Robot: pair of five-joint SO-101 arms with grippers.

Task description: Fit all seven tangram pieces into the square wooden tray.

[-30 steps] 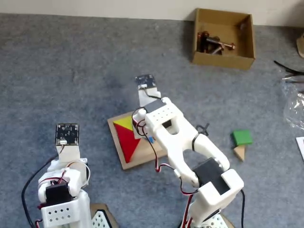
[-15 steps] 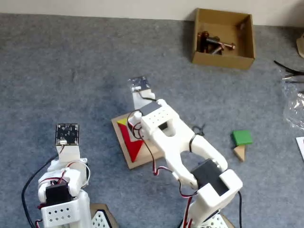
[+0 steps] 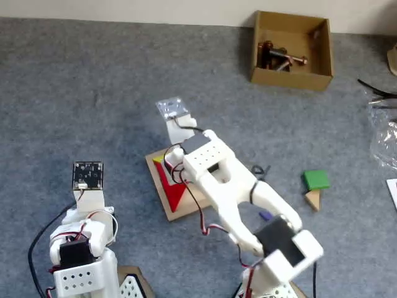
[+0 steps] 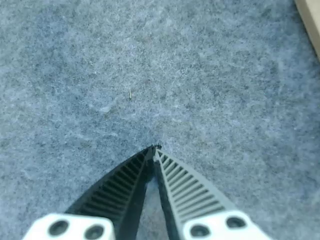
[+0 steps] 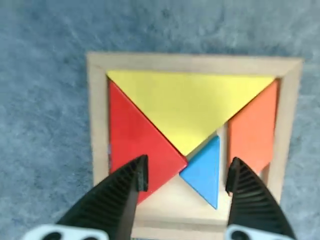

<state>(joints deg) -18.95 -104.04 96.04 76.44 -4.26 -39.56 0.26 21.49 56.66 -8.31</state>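
Where the grey carpet (image 3: 74, 93) covers the table, the wooden tray (image 5: 190, 61) lies near the middle, and everything else is placed from it. The right arm (image 3: 214, 164) stretches over the tray (its left side, with some yellow and red, peeks out beneath it in the high view). The right gripper (image 5: 187, 165) hangs above the tray, its fingers spread apart with nothing between them. The left arm (image 3: 84, 248) stands well apart from the tray, and the left gripper (image 4: 155, 148) points at bare carpet, fingers pressed together and holding nothing. A cardboard box (image 3: 288, 79) sits well beyond the tray.

Inside the tray, a yellow triangle (image 5: 187, 102) lies along one rim. A red triangle (image 5: 135, 145) touches it and fills the neighbouring side. An orange piece (image 5: 255, 132) rests against the opposite rim, and a small blue triangle (image 5: 205, 172) sits between red and orange. Outside the tray, well apart from it, lies a green piece (image 3: 316, 179) with a tan triangle (image 3: 314, 199) just beside it.
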